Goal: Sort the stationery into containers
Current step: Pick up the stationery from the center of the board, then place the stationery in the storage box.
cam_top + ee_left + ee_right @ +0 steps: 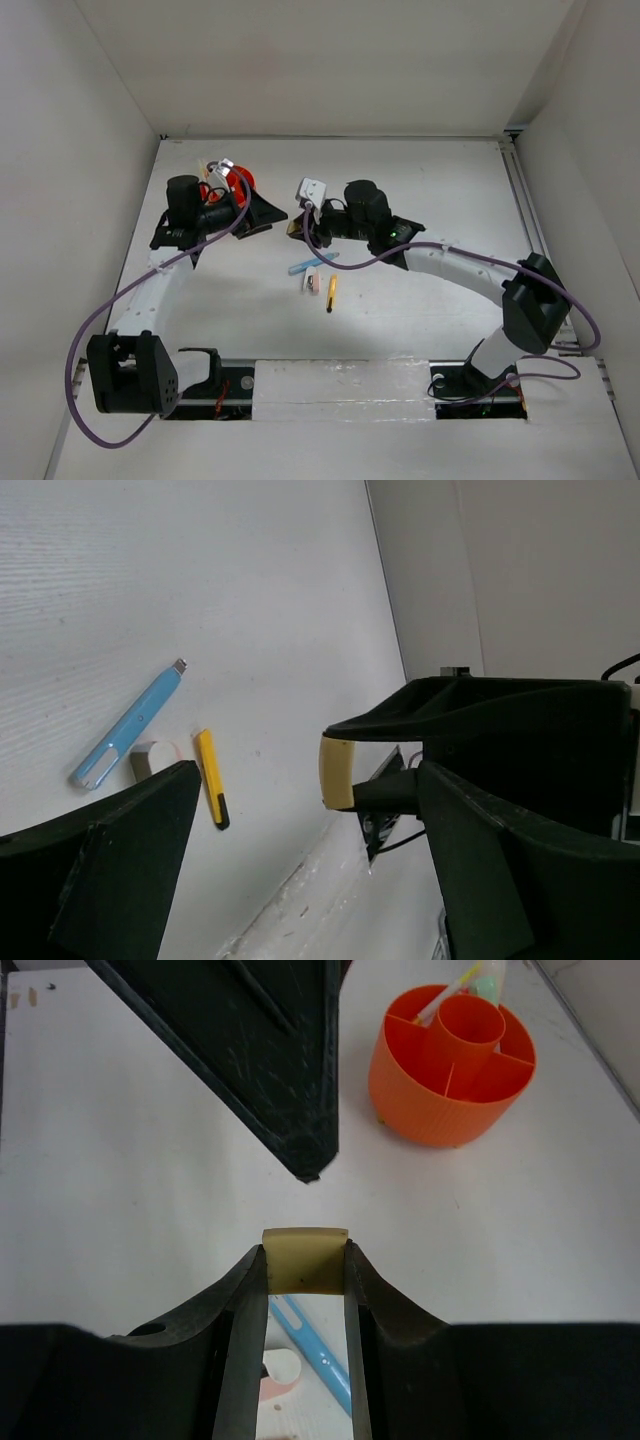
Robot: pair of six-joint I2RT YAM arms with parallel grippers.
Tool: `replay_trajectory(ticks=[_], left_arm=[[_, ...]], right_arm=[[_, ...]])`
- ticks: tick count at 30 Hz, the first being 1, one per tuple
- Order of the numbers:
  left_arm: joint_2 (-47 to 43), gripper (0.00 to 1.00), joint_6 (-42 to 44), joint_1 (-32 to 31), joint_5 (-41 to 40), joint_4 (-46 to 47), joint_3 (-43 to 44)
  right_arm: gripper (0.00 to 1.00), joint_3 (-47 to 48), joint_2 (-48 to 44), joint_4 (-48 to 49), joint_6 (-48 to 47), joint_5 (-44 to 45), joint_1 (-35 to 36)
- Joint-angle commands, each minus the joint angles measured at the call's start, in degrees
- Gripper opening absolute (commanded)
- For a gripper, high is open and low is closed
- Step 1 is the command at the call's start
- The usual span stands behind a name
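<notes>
Top view: orange tub [237, 182] at far left, partly hidden by the left gripper [268, 216]. The right wrist view shows its dividers and the pens [468, 982] sticking out of the far side. Left gripper is wide open and empty. Right gripper [298, 228] clamps the tan eraser [305, 1256]. On the desk [420, 310]: blue pen [312, 263], white-pink mini stapler, yellow pencil [331, 293].

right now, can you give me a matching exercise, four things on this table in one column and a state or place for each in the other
1 tan rectangular eraser
2 light blue plastic pen
3 yellow pencil
4 round orange plastic tub

a pale pens stand in it
b lies flat, black end
c clamped in the right hand
d lies flat, metal tip

Pairs: 1-c, 2-d, 3-b, 4-a
</notes>
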Motion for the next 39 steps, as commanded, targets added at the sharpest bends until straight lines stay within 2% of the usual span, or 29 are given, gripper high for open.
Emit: replay_trajectory(ticks=[1,5,10,12,16,22,27,31,34,35,39], left_arm=[[0.3,0.85,-0.4,0.0,3.0,4.7,-2.0],[0.8,0.73,-0.9,0.0,4.3,5.3,-2.0],[0.8,0.68,-0.9,0.0,4.3,5.8,-2.5],[0.8,0.60,-0.9,0.0,4.8,5.8,-2.5],[0.8,0.53,-0.9,0.0,5.3,5.8,-2.5],[0.8,0.38,-0.9,0.0,5.9,5.8,-2.5],[0.8,0.34,-1.4,0.0,7.1,5.8,-2.5],[0.8,0.20,-1.9,0.0,8.1,6.9,-2.5],[1.4,0.03,-1.2,0.0,8.1,5.0,-1.8],[1.4,0.00,-0.6,0.0,8.1,4.3,-1.0],[1.9,0.00,0.7,0.0,5.4,1.9,0.2]], right_arm=[[0.00,4.3,-0.7,5.2,-1.0,-3.3,1.4],[0.00,5.5,0.3,7.3,-1.0,-4.4,2.7],[0.00,7.8,2.4,7.9,-1.0,-4.9,3.2],[0.00,8.6,3.0,7.9,-1.0,-4.9,3.2],[0.00,9.1,4.1,7.9,-1.0,-2.8,3.8],[0.00,10.3,5.5,8.5,-1.0,-2.3,3.8],[0.00,11.6,6.7,9.0,-1.0,-1.7,3.8],[0.00,12.1,7.3,9.0,-1.0,-1.7,3.8],[0.00,12.7,7.9,9.0,-1.0,-1.2,3.8],[0.00,12.7,7.9,9.0,-1.0,-0.6,3.8],[0.02,12.7,8.5,9.0,-1.0,0.0,3.8]])
